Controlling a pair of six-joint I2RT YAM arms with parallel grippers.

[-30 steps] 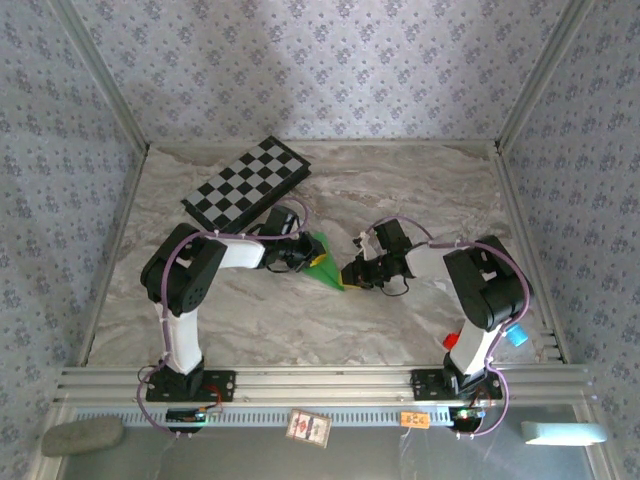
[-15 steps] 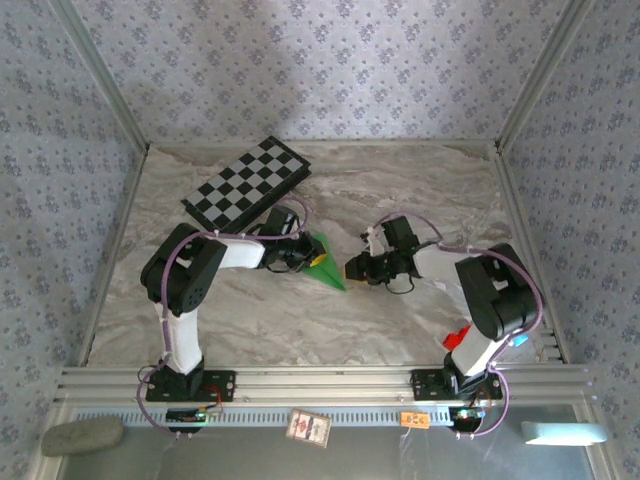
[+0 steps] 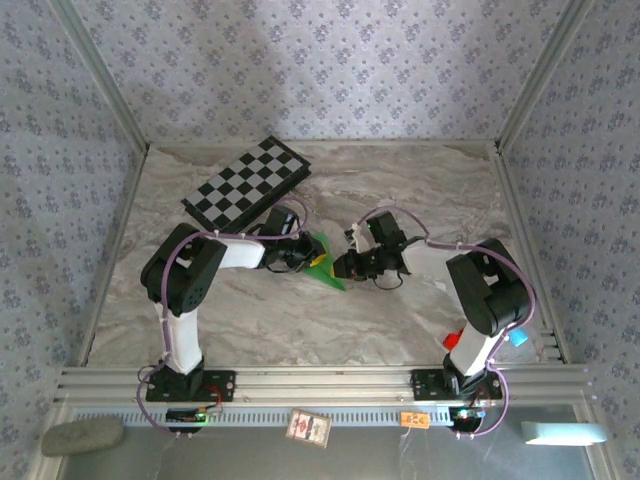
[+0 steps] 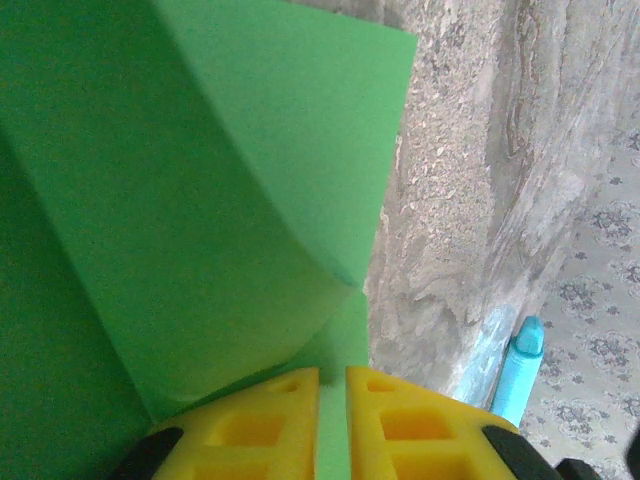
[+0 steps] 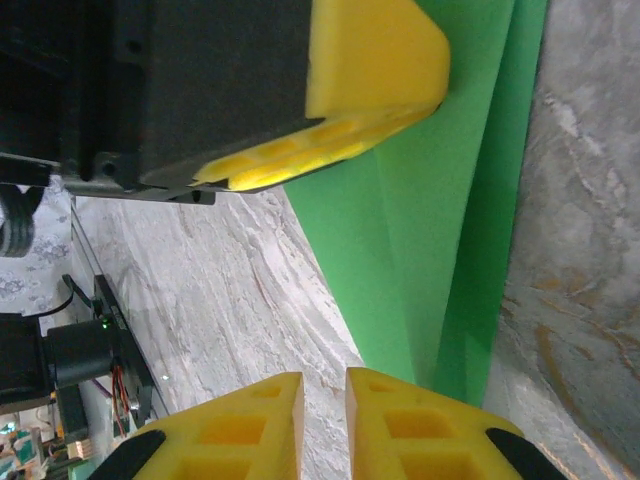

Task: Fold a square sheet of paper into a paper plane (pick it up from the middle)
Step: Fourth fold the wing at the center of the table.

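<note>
**Both grippers are at the green plane, fingers nearly together**

You see the paper plane (image 3: 325,264) lying on the marble table (image 3: 420,190), about in the middle, between the two arms. It is a narrow green dart with long creases, and its point is toward the near side. The checkered board (image 3: 245,183) lies apart from it, at the far left.

Your left gripper (image 3: 306,256) is on the plane's left part. Its yellow fingers (image 4: 255,425) stand almost pressed together, with only a thin slit where green shows. In the right wrist view one of these fingers rests on top of the paper. I cannot tell if a layer is pinched or only held down.

Your right gripper (image 5: 325,378) is just beside the plane's pointed end, low over the table. Its fingers are also nearly together, and only bare marble shows in the slit.
</note>
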